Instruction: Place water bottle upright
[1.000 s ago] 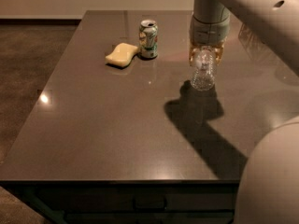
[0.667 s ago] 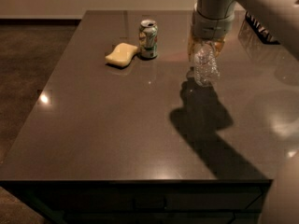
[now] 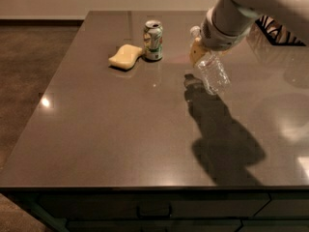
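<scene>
Water bottle (image 3: 216,75): small, clear ribbed plastic w/ white cap. It's tilted, cap pointing up-left & far, base down-right & nearer, held in the air at the far right-centre of the scene. Gripper (image 3: 198,50) clamps its middle, around the label.

The arm (image 3: 251,4) is running out past 2 edges, top and right. The gripper (image 3: 203,48), over the far right of the table (image 3: 120,129), is clamping the tilted water bottle (image 3: 216,75) and covering its middle. A black object (image 3: 279,31) is showing only partly behind the arm, too little to identify.
</scene>
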`<state>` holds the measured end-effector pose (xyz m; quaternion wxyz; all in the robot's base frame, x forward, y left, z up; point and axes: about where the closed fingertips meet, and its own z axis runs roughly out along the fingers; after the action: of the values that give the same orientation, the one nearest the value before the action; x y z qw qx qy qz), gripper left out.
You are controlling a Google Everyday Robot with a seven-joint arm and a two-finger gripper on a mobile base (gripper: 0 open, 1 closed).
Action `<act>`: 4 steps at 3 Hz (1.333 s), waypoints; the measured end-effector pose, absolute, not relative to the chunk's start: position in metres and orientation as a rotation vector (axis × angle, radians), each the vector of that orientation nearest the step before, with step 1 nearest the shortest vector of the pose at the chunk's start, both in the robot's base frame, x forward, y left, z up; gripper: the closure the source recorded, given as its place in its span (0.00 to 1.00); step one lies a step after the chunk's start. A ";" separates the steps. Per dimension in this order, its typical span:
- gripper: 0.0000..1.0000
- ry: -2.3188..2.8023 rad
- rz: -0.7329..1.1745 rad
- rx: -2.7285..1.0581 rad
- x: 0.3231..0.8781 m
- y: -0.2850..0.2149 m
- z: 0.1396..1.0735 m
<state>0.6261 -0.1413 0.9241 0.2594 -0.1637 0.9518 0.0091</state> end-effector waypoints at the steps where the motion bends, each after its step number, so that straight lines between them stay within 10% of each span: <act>1: 1.00 2.428 0.141 -0.535 0.630 -0.134 0.930; 4: 1.00 2.262 0.297 -0.652 0.634 -0.112 0.945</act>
<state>0.6344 -0.1117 0.9454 0.3750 -0.2546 0.8838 0.1160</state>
